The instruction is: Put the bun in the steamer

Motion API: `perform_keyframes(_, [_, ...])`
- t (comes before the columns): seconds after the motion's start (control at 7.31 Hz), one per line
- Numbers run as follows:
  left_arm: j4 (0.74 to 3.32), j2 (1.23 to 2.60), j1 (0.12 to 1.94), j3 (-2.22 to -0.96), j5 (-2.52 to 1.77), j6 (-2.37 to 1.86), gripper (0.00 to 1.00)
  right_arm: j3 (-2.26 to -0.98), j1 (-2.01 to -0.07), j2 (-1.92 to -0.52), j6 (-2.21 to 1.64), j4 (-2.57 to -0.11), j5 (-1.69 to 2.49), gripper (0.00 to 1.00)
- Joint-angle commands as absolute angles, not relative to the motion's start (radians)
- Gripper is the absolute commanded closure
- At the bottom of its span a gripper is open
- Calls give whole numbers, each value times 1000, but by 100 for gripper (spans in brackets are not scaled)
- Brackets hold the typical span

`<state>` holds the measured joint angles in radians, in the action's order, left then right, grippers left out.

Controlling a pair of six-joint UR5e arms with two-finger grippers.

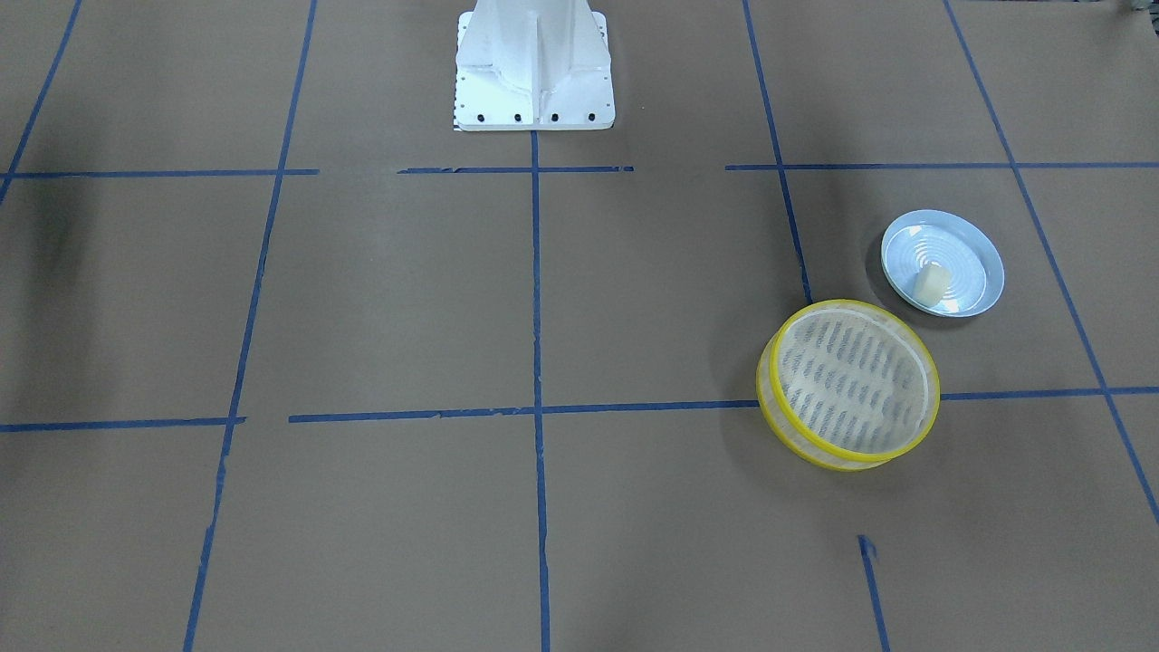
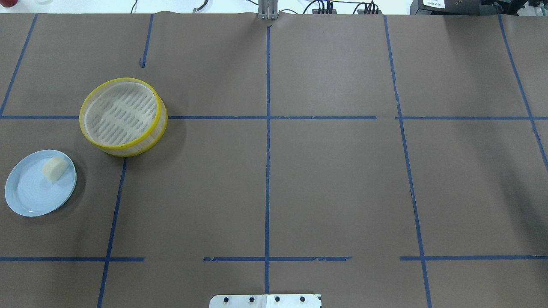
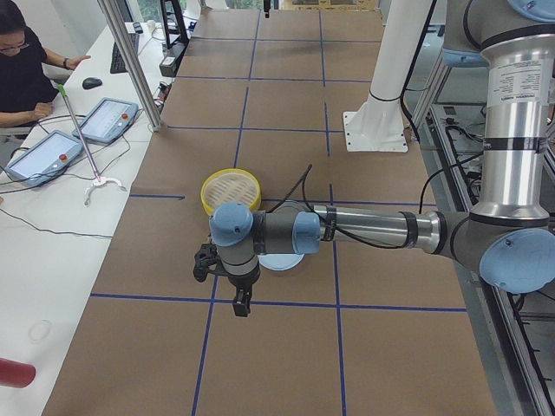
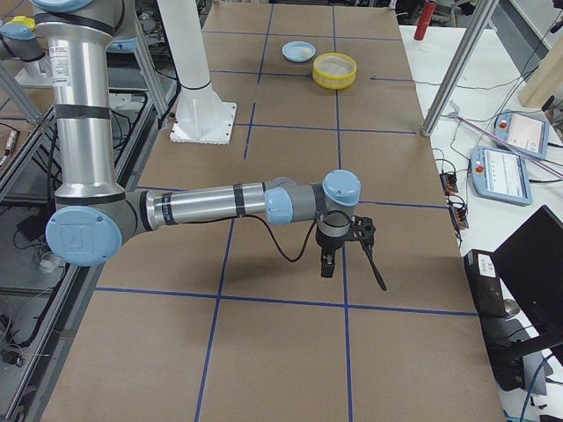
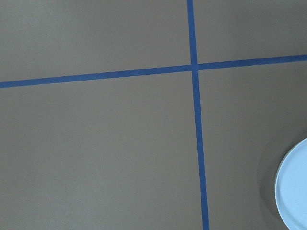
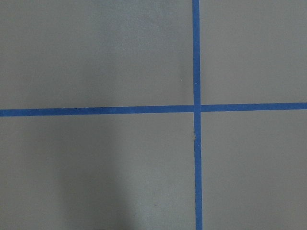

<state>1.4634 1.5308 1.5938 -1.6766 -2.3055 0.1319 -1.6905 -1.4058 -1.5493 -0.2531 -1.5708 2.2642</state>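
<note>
The cream-white bun (image 1: pixel 933 281) (image 2: pixel 54 167) lies on a pale blue plate (image 1: pixel 951 237) (image 2: pixel 32 196). The yellow-rimmed steamer (image 1: pixel 851 380) (image 2: pixel 122 113) stands empty on the table next to the plate; it also shows in the exterior left view (image 3: pixel 231 186) and the exterior right view (image 4: pixel 335 69). My left gripper (image 3: pixel 232 295) hangs above the table close by the plate (image 3: pixel 282 263), seen only from the side; I cannot tell if it is open. My right gripper (image 4: pixel 325 258) hangs over bare table far from both, also seen only from the side. The left wrist view catches the plate's edge (image 5: pixel 293 191).
The white robot base (image 1: pixel 534 72) (image 2: pixel 265 300) stands at the table's middle edge. Blue tape lines cross the brown paper cover. An operator (image 3: pixel 26 69) sits by tablets (image 3: pixel 104 117) on a side bench. The same tablets (image 4: pixel 501 171) show from the other end.
</note>
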Motion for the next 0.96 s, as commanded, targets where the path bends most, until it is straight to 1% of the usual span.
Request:
perform_keyframes(0.0, [1463, 1535, 1594, -1675, -2301, 130, 0, -1690, -1407, -1549, -253, -1571, 2264, 0])
perform_keyframes(0.55, [1514, 1574, 1592, -1712, -2296, 123, 0, -1690, -1405, -1549, -253, -1571, 2264, 0])
perform_keyframes(0.68, [1513, 1574, 1592, -1771, -2296, 120, 0, -1690, -1407, -1549, -253, -1571, 2264, 0])
perform_keyframes(0.82, [1517, 1572, 1592, -1788, -2299, 118, 0, -1690, -1405, -1549, -253, -1571, 2264, 0])
